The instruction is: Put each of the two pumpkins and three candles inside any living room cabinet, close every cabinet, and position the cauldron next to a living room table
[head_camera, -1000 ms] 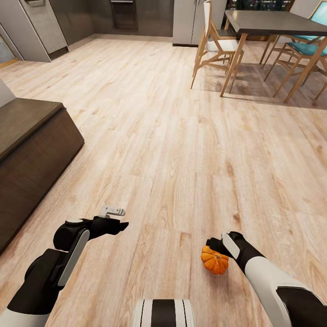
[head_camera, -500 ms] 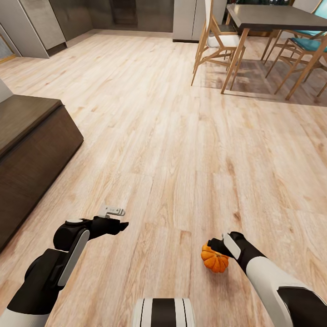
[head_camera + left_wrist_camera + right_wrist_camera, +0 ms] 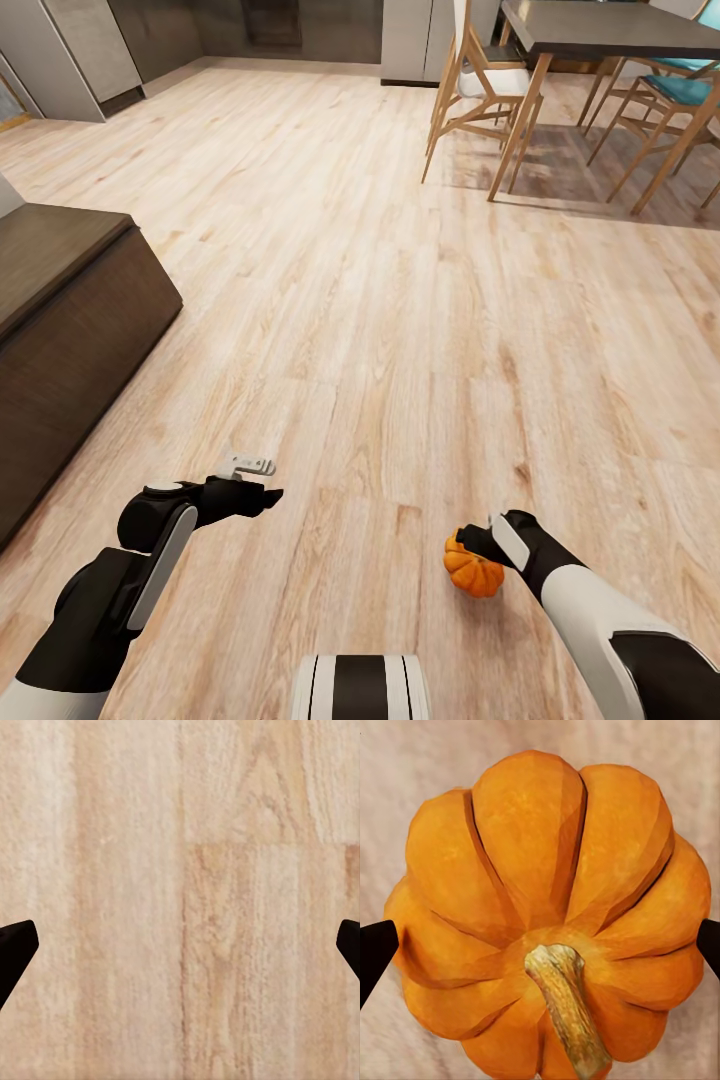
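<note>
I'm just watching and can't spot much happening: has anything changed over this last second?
Mostly the view: the room slides up the picture, so the camera has moved, not the furniture. The right gripper is open at the pumpkin, and the left gripper stays open over bare floor. The cabinet is still shut.

No readable text, label, brand or number shows anywhere.

The cabinet (image 3: 70, 330) is cut off at the left edge; the dining table (image 3: 610, 25) and chairs (image 3: 480, 90) are cropped at the top.
</note>
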Robot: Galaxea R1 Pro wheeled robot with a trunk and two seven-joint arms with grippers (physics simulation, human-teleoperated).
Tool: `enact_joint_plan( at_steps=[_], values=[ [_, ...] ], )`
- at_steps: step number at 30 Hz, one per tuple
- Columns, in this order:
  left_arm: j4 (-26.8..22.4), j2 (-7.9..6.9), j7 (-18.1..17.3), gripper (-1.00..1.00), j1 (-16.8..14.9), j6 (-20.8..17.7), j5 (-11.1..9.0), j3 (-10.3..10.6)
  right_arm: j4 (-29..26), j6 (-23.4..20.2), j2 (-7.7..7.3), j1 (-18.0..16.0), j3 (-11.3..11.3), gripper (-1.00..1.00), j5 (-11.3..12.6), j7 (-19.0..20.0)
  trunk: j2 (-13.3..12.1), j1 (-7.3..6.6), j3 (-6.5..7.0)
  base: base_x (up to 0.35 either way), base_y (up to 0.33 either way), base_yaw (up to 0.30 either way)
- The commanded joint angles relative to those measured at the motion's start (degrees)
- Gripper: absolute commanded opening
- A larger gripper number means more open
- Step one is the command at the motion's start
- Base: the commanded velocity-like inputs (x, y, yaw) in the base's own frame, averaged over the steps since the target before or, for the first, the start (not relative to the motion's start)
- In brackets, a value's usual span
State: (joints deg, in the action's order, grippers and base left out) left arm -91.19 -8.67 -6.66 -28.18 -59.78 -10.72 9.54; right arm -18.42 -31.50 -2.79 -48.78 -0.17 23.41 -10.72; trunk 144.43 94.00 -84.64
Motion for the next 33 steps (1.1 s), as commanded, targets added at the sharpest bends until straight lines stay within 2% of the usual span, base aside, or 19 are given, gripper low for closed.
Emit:
enact_joint_plan(
  at_steps=[1,21,24,33],
  values=[
    [-0.04,-0.03,-0.04,1.00,-0.03,-0.22,-0.09,0.04,-0.12,-0.23,0.02,0.00,-0.01,1.00,0.59,-0.44,0.01,-0.01,-0.04,0.000,0.000,0.000],
    [-0.04,-0.03,-0.01,1.00,-0.03,-0.22,-0.09,0.04,0.23,-0.23,0.07,0.00,-0.01,1.00,0.63,-0.46,0.01,-0.01,-0.04,0.000,0.000,0.000],
    [-0.04,-0.03,-0.01,1.00,-0.03,-0.22,-0.09,0.04,0.23,-0.23,0.07,0.00,-0.01,1.00,0.64,-0.45,0.05,0.07,-0.70,0.000,0.000,0.000],
    [-0.04,-0.03,-0.02,1.00,-0.03,-0.22,-0.09,0.04,0.23,-0.23,0.10,0.00,-0.01,1.00,0.64,-0.44,0.05,0.07,-0.70,0.000,0.000,0.000]
  ],
)
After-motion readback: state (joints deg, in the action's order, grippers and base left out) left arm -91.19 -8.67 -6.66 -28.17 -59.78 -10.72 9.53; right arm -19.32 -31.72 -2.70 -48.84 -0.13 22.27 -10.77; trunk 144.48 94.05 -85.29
